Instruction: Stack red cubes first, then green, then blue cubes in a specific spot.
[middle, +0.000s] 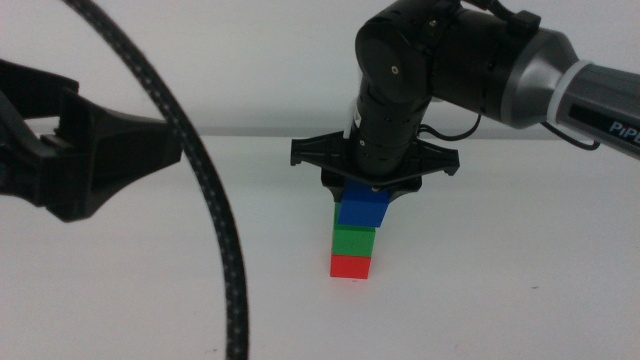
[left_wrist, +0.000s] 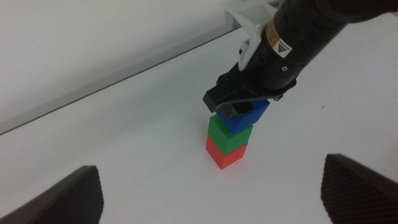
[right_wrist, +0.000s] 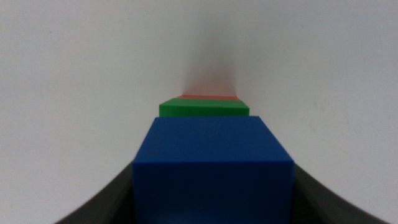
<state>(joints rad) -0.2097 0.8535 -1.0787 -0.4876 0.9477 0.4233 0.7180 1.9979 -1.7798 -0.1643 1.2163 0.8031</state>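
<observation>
A red cube (middle: 351, 266) stands on the white table, with a green cube (middle: 354, 240) stacked on it. A blue cube (middle: 362, 208) sits on the green one, shifted slightly to the right. My right gripper (middle: 372, 190) comes down from above and is shut on the blue cube. The left wrist view shows the same stack: red (left_wrist: 226, 153), green (left_wrist: 227, 132), blue (left_wrist: 249, 116), with the right gripper (left_wrist: 239, 107) on top. The right wrist view shows the blue cube (right_wrist: 212, 163) between the jaws, with the green (right_wrist: 204, 109) and red (right_wrist: 208, 97) cubes beyond. My left gripper (middle: 95, 160) is open at the far left.
A black braided cable (middle: 228, 290) arcs down through the left half of the middle view. The table's back edge (middle: 250, 137) meets a pale wall behind the stack. White tabletop (middle: 500, 270) lies around the stack.
</observation>
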